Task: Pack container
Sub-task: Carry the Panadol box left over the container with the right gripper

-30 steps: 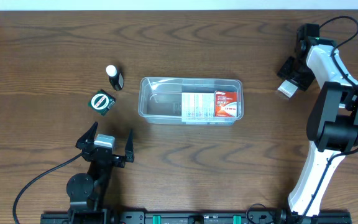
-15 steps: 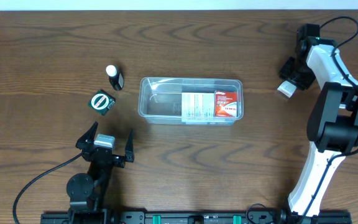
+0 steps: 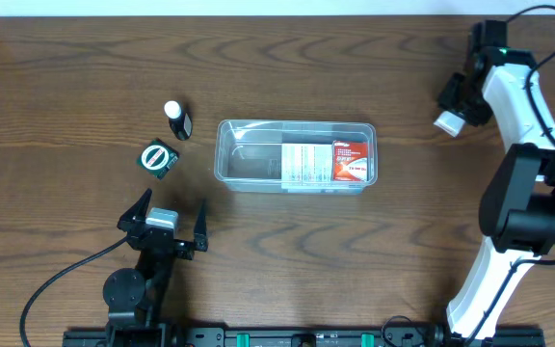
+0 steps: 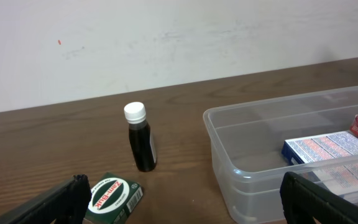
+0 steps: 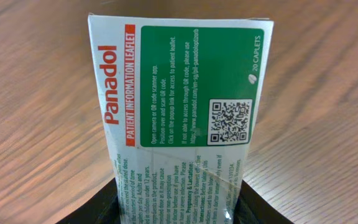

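The clear plastic container (image 3: 295, 155) sits mid-table and holds a blue-and-white box (image 3: 305, 164) and a red box (image 3: 351, 160); its left half is bare. My right gripper (image 3: 450, 108) hovers at the far right, shut on a white and green Panadol box (image 5: 179, 118) that fills the right wrist view above the wood. Left of the container stand a small dark bottle with a white cap (image 3: 176, 119) and a green Zam-Buk box (image 3: 159, 157). My left gripper (image 3: 167, 224) rests open near the front edge, with the Zam-Buk box (image 4: 112, 197) and the container (image 4: 303, 155) ahead of it.
The right arm's white links (image 3: 518, 193) run down the right side of the wooden table. The left arm's base and a black cable (image 3: 66, 280) lie at the front left. A pale wall (image 4: 166, 37) stands beyond the table's far edge.
My right gripper has closed on the Panadol box and lifted it, shifting up from its earlier spot. The left arm has not moved.
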Motion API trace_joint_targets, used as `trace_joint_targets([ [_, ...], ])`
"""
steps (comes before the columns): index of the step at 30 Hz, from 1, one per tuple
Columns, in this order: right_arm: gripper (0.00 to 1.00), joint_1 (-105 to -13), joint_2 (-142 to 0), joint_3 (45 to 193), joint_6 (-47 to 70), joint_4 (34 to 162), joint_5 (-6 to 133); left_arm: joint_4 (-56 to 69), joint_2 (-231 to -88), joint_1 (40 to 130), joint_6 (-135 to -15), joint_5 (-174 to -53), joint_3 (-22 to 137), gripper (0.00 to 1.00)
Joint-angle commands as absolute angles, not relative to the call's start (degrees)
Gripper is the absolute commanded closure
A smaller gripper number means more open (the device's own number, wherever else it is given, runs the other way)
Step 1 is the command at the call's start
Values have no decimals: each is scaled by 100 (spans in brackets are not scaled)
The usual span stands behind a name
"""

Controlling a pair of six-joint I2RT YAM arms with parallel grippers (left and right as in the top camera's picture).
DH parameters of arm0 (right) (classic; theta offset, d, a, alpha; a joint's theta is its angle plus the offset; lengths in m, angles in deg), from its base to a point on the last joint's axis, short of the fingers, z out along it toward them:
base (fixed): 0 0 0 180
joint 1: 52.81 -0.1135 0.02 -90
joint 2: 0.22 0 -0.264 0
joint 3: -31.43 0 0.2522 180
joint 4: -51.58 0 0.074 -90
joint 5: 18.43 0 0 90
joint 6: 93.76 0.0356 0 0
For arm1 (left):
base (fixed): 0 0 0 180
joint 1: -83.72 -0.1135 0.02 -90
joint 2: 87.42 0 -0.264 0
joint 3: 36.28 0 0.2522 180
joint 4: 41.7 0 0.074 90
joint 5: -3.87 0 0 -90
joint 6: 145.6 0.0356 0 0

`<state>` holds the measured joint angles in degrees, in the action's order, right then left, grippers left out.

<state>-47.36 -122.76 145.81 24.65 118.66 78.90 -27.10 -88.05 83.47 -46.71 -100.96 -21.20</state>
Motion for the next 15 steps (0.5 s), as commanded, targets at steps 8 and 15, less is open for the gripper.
trace_joint_targets([
  [8,57,-6023,-11714,14576,2196,11768,7801,-2526,-8765,8364,-4641,-10157,-2229,2],
  [15,55,-6668,-11491,14690,2233,11735,7796,-2526,-8765,8364,-4638,-10157,-2229,2],
])
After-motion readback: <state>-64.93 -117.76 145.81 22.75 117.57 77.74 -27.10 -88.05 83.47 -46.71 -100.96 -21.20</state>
